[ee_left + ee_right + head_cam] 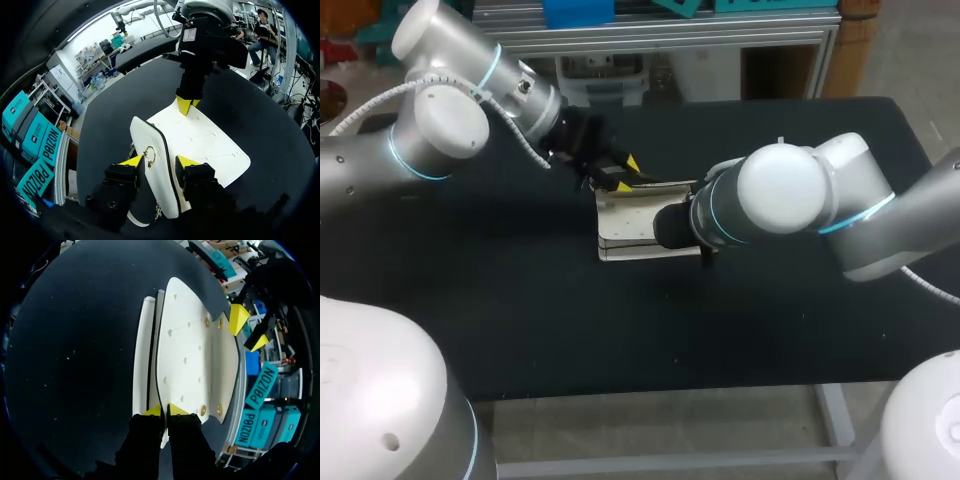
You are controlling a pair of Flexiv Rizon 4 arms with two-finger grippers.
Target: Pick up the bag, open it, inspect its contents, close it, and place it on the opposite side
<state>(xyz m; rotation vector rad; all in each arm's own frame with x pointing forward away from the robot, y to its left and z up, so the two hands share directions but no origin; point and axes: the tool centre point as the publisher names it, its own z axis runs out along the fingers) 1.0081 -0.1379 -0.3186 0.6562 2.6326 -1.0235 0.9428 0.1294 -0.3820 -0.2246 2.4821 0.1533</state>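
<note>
Right claw [164,410] pinching bag [185,340] edge

Black table [620,330]: matte top, faint pale specks on surface; pale metal frame [835,420] under near edge.

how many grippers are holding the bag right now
1. The left gripper is open at one edge of the white bag; the right gripper pinches the edge across from it. Neither is hidden.
</note>
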